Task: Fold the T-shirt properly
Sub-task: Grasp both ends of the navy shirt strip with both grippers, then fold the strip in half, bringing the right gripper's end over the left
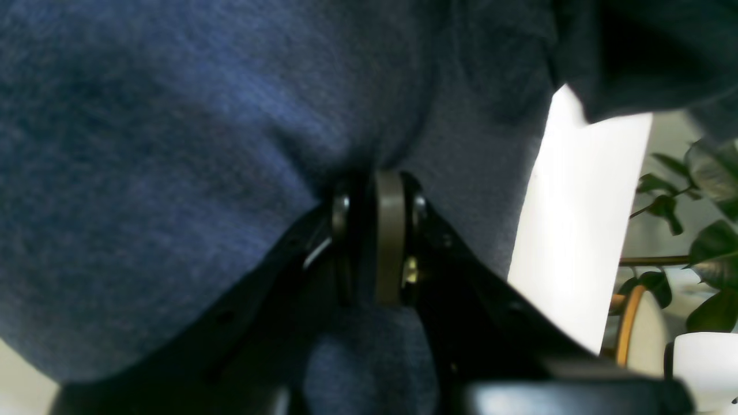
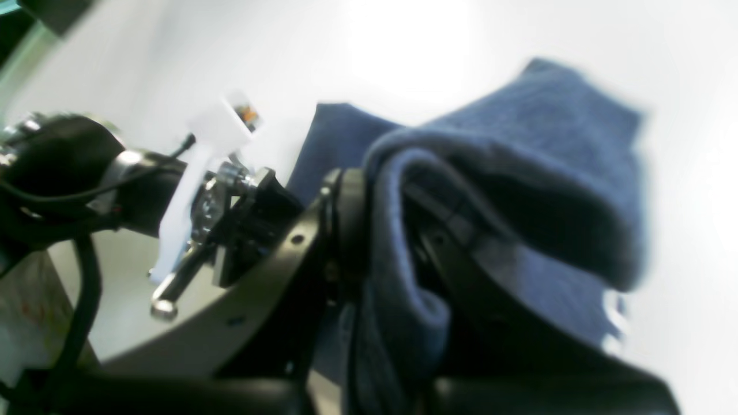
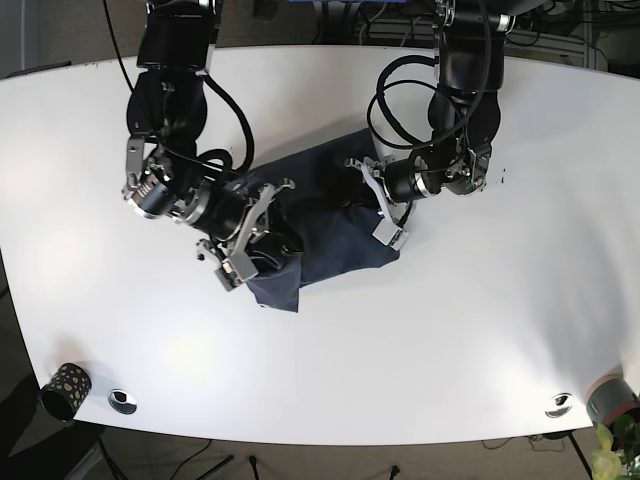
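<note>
The dark blue T-shirt (image 3: 330, 235) lies bunched in the middle of the white table (image 3: 450, 330). My left gripper (image 1: 377, 196) is shut on a fold of its cloth (image 1: 173, 144), which fills the left wrist view. In the base view it (image 3: 345, 197) holds the shirt's upper right part. My right gripper (image 2: 383, 190) is shut on a thick rolled edge of the shirt (image 2: 519, 190). In the base view it (image 3: 268, 243) holds the shirt's lower left part. The left one holds the cloth a little above the table, the right one well above it.
A dark speckled cup (image 3: 64, 388) stands at the front left table edge. Two round metal fittings (image 3: 122, 401) (image 3: 558, 404) sit near the front edge. A potted plant (image 1: 692, 230) shows beyond the table in the left wrist view.
</note>
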